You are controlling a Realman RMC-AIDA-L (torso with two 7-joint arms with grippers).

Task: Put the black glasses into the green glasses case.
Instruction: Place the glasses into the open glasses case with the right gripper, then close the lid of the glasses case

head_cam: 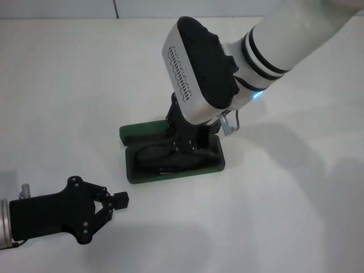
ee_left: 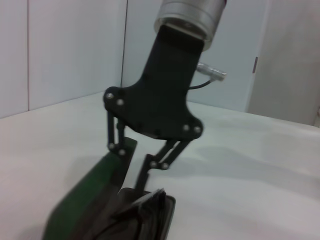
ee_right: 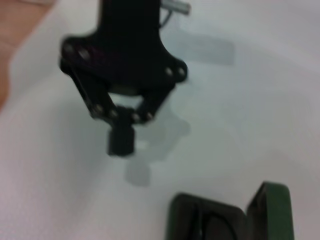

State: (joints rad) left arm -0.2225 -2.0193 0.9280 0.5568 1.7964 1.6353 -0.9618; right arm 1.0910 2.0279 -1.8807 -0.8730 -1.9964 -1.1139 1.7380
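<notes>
The green glasses case (head_cam: 170,174) lies open in the middle of the table, with its lid (head_cam: 142,132) folded back on the far side. The black glasses (head_cam: 161,157) rest in its dark tray. My right gripper (head_cam: 185,148) reaches down at a slant into the tray, over the right part of the glasses; its tips are hidden there. The left wrist view shows that gripper (ee_left: 134,194) beside the green lid (ee_left: 85,200). My left gripper (head_cam: 118,199) hangs shut and empty above the table, near and to the left of the case. It also shows in the right wrist view (ee_right: 121,142), beyond the case (ee_right: 272,210).
The white table (head_cam: 284,216) stretches all round the case. A grey connector and cable (head_cam: 228,124) stick out of the right wrist just above the case's right end. A pale wall (ee_left: 60,50) stands behind the table.
</notes>
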